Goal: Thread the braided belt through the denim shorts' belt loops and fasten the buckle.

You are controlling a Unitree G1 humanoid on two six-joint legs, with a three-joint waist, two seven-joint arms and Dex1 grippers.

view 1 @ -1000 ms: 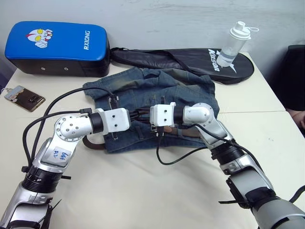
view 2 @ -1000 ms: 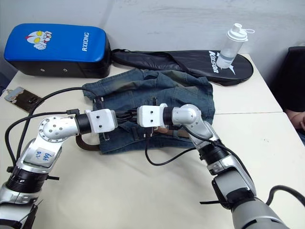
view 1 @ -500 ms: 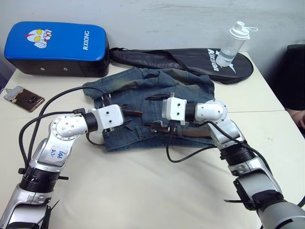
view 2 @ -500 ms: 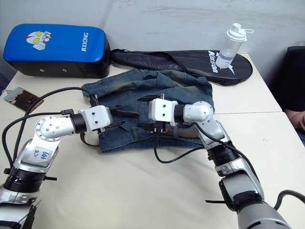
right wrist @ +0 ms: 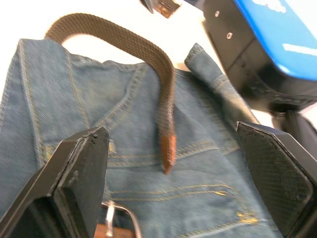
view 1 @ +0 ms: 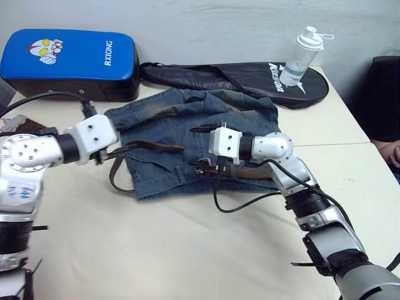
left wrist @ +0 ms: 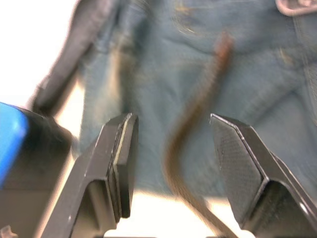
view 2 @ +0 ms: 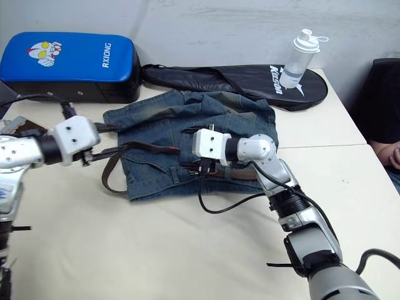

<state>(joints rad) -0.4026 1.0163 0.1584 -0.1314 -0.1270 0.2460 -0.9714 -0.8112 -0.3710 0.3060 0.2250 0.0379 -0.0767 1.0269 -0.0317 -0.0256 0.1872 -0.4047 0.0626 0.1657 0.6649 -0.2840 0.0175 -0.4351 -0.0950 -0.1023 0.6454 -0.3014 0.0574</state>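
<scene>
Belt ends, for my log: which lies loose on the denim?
The tapered tip of the braided belt; the buckle end sits at the waistband.

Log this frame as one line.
left hand: open | right hand: open | belt tip loose on shorts | buckle unfastened

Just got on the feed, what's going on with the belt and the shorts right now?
The denim shorts lie flat on the table with the braided belt running along the waistband, its free end on the denim. The buckle rests at the waistband near the right hand. Both hands are open and holding nothing; the left hand hovers over the belt's loop at the shorts' edge. The buckle is not yet fastened.
</scene>
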